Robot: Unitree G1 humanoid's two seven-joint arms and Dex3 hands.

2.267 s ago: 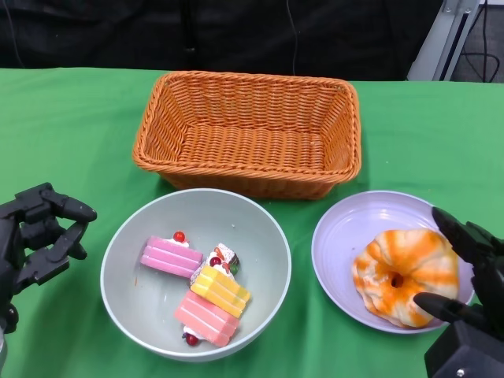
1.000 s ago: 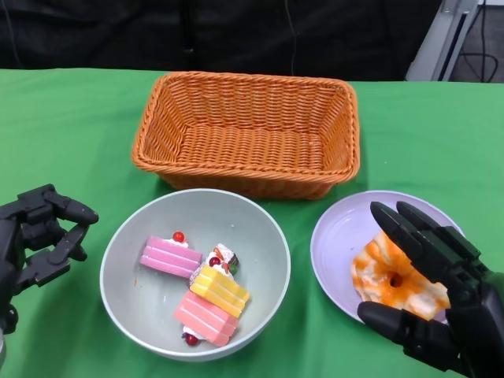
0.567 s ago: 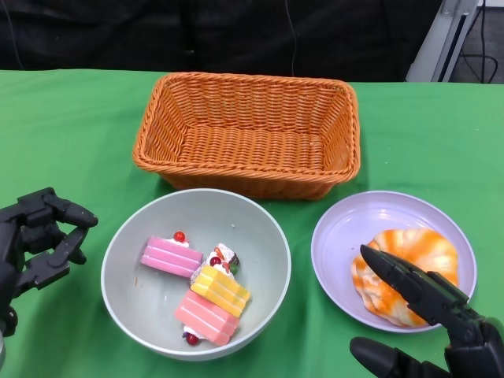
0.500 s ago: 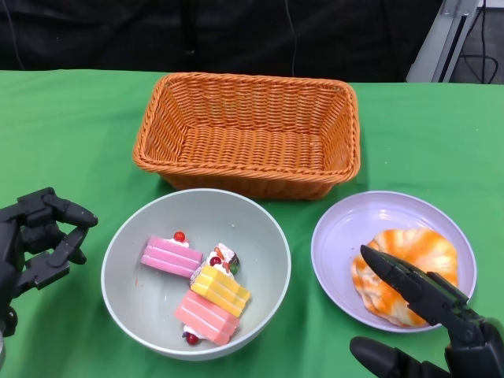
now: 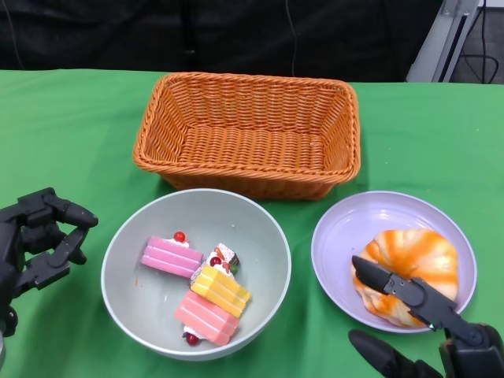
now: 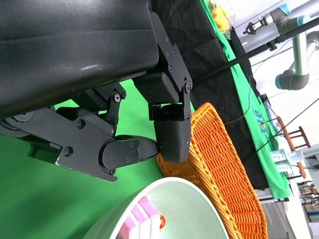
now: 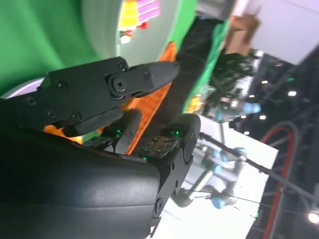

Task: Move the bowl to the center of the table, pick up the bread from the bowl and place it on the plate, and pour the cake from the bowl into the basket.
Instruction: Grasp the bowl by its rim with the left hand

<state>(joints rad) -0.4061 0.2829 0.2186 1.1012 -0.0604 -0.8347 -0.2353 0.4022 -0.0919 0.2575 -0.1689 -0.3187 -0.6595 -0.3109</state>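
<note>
The basket [image 5: 247,134] sits at the far middle, with the bowl [image 5: 260,228] just near it, holding the cake [image 5: 198,287] pieces. On the plate [image 5: 339,236], near right, lies the bread [image 5: 413,268], so that step looks done. The right hand [image 5: 417,331] hovers partly open and empty over the bread; the left hand [image 5: 35,244], loosely curled and empty, waits left of the bowl. Next comes gripping the bowl's rim to pour into the basket.

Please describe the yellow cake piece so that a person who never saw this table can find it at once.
Start at the big orange wicker basket at the back of the green table; directly in front of it sits a round grey-green bowl. Inside the bowl lie small layered cake pieces, and the yellow cake piece is between two pink ones. It is the only yellow block there.
</note>
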